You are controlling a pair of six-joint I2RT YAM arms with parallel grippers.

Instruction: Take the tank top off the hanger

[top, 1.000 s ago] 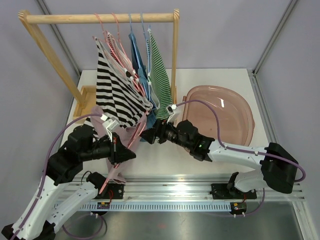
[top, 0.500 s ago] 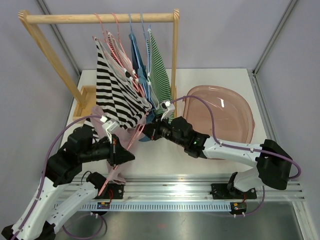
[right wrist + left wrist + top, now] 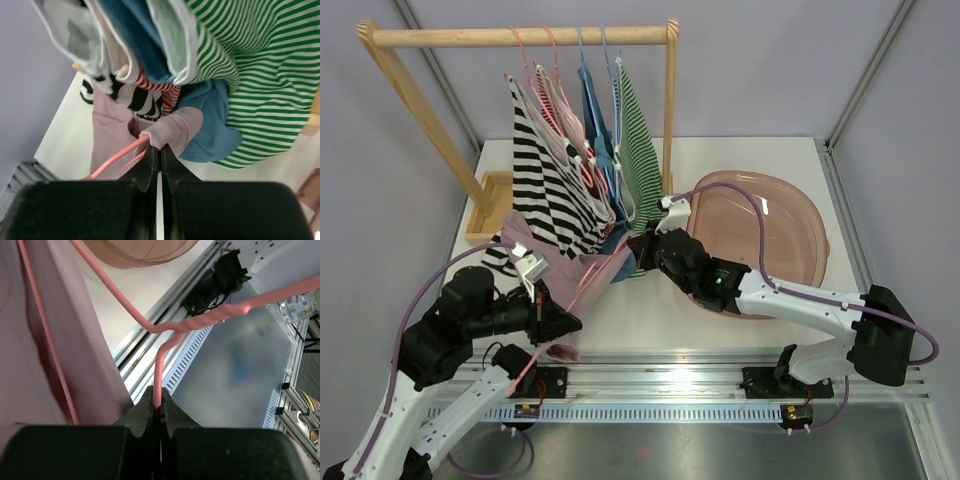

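Pink wire of the hanger sat clamped in our left gripper, which anchored it. Our right gripper had its jaws closed on the mauve tank top at a shoulder strap, probably to peel it free. The garment hung between both arms, low in front of the rack.

Bright, even light falls overall, glare marks the front rail, and wrist views seem soft up close.
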